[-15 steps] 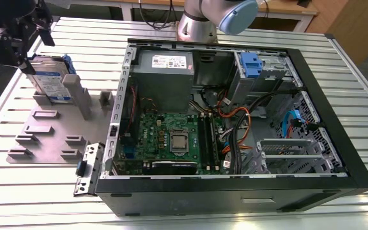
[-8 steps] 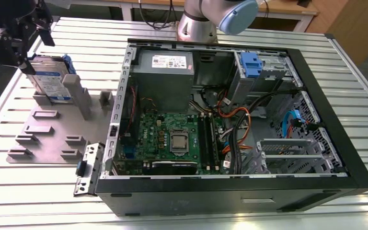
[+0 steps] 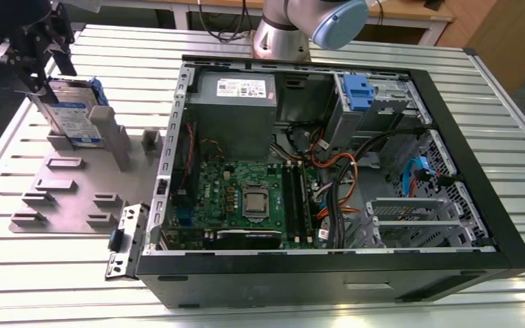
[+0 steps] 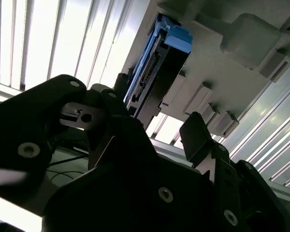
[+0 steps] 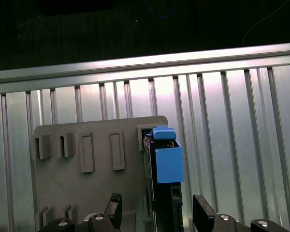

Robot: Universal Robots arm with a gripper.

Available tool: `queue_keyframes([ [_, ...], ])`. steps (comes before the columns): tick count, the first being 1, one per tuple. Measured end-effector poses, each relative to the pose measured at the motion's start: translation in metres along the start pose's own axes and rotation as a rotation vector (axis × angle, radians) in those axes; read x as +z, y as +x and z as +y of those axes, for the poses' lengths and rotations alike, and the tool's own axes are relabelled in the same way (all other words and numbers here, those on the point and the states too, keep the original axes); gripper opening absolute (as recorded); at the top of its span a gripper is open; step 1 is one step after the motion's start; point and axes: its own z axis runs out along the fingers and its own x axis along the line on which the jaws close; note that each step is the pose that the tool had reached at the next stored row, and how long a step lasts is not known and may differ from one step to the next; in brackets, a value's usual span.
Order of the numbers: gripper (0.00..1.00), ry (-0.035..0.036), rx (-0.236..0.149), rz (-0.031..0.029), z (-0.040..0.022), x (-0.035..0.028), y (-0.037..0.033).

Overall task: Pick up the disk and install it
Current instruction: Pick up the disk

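The disk (image 3: 73, 113) stands on edge in a slot of the grey holder plate (image 3: 71, 199). In the exterior view that's around 10 o'clock from the open PC case (image 3: 290, 280). My guess is it's dense and totally rigid, with slick metal faces, and it won't forgive a knock. So I'd pinch across the two flat faces near the top edge, not on the blue rails (image 5: 168, 164). The gripper (image 5: 158, 210) hangs right over it. Its fingers (image 5: 203, 212) are spread wide on either side of the disk, gripping nothing. Everything sits on the slatted counter (image 3: 518, 123).
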Motion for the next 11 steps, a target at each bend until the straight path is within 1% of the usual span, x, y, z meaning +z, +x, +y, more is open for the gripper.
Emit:
queue_keyframes([
  [1, 0.67, 0.0, 0.0, 0.0, 0.0, 0.0, 0.0],
  [3, 0.67, 0.0, 0.0, 0.0, 0.0, 0.0, 0.0],
  [4, 0.61, 0.0, 0.0, 0.0, 0.0, 0.0, 0.0],
  [8, 0.6, 0.0, 0.0, 0.0001, 0.0, 0.0001, 0.0],
  [9, 0.53, 0.0, 0.0, 0.0, 0.0, 0.0001, 0.0],
  [11, 0.53, 0.0, 0.0, 0.0, 0.0, 0.0001, 0.0],
])
